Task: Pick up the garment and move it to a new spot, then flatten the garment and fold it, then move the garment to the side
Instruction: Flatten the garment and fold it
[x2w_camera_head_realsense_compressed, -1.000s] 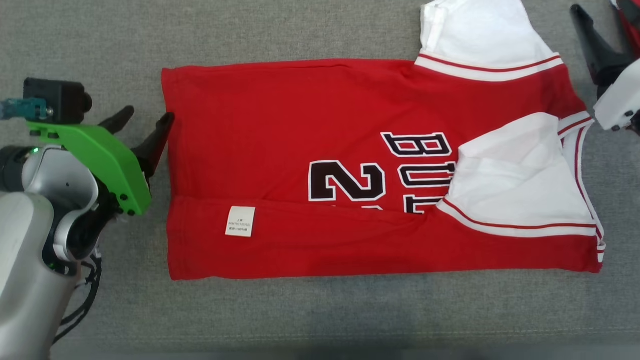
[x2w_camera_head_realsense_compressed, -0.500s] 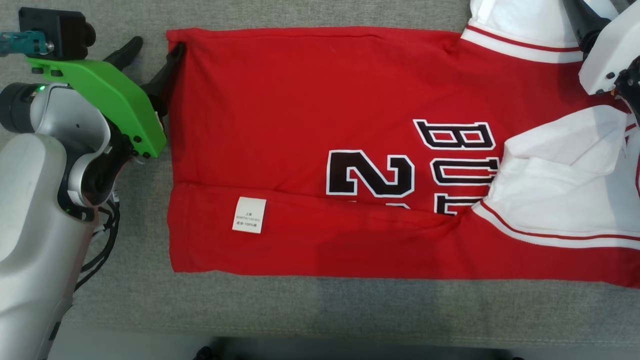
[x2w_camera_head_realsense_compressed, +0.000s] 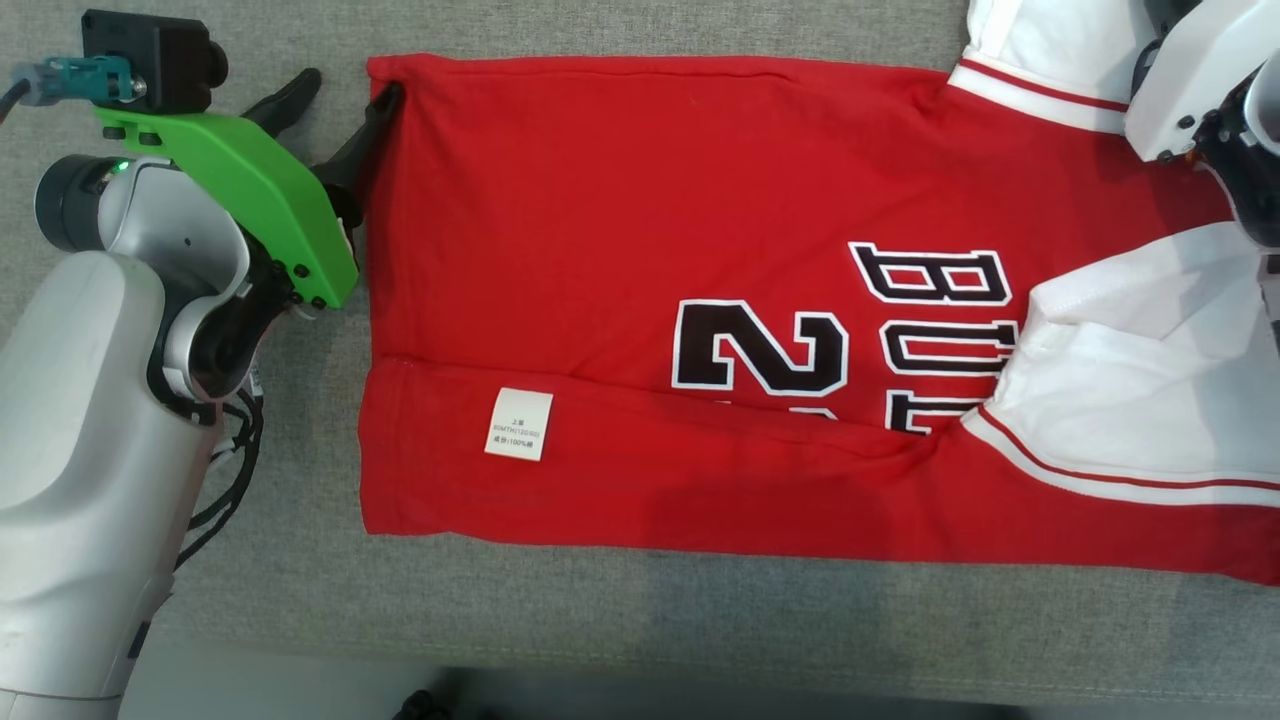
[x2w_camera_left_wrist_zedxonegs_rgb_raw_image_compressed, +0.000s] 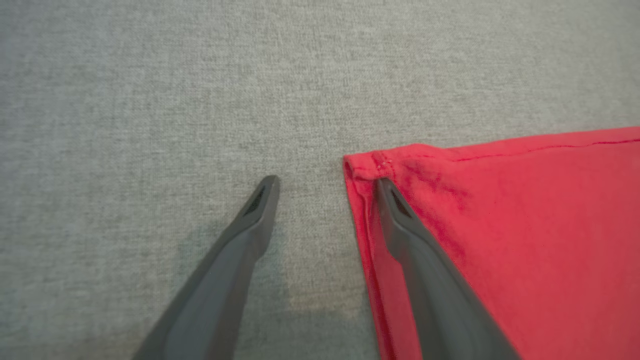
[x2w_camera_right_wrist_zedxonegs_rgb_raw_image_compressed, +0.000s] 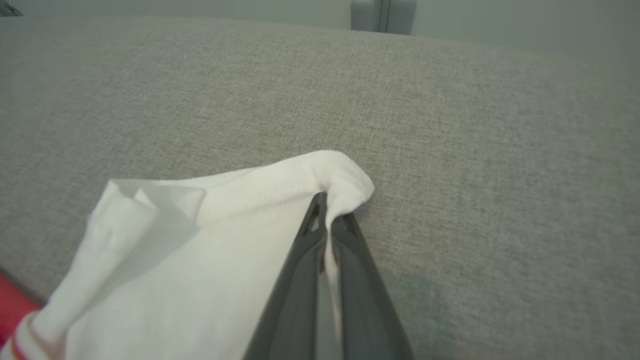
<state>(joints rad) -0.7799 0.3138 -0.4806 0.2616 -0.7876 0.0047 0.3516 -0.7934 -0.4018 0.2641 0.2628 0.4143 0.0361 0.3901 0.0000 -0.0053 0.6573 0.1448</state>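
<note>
The right gripper (x2w_camera_right_wrist_zedxonegs_rgb_raw_image_compressed: 327, 212) is clamped tight on the white sleeve (x2w_camera_right_wrist_zedxonegs_rgb_raw_image_compressed: 215, 250), a fold of cloth pinched between its two dark fingers and bulging over the tips. Across the way, the left gripper (x2w_camera_left_wrist_zedxonegs_rgb_raw_image_compressed: 326, 184) is spread wide at the hem corner, one finger over the red cloth, the other over the grey surface (x2w_camera_left_wrist_zedxonegs_rgb_raw_image_compressed: 150, 100) just beside the edge. The garment (x2w_camera_head_realsense_compressed: 620, 200) lies flat on that grey surface, its near edge folded up with a white label (x2w_camera_head_realsense_compressed: 519, 424) showing, and another sleeve is folded in beside the black lettering (x2w_camera_head_realsense_compressed: 850, 340).
</note>
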